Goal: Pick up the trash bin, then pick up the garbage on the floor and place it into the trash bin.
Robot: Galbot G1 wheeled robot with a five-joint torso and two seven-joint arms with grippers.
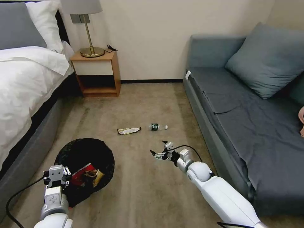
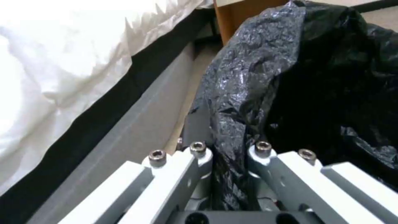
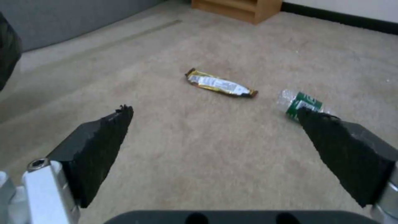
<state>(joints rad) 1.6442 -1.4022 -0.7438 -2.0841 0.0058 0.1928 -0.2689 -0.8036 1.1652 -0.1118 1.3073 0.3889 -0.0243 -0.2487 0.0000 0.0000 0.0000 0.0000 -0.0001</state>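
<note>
The trash bin [image 1: 95, 146], lined with a crinkly black bag [image 2: 257, 62], hangs low at my front left. My left gripper [image 1: 57, 177] [image 2: 227, 146] is shut on its near rim. Inside lie a flattened red-and-white cup [image 1: 80, 176] and a crumpled brown paper bag [image 1: 94, 175]. On the carpet ahead rest a yellow-silver snack wrapper [image 1: 129, 130] [image 3: 219, 84] and a small clear green-labelled bottle [image 1: 157, 127] [image 3: 302, 102]. My right gripper [image 1: 160, 148] [image 3: 212, 110] hovers open just short of both, holding nothing, with the bottle close by one fingertip.
A bed [image 1: 25, 82] runs along the left, its grey base [image 2: 124, 124] close beside the bin. A wooden nightstand [image 1: 96, 74] with a lamp stands at the back wall. A grey sofa [image 1: 247, 120] lines the right. Open carpet lies between.
</note>
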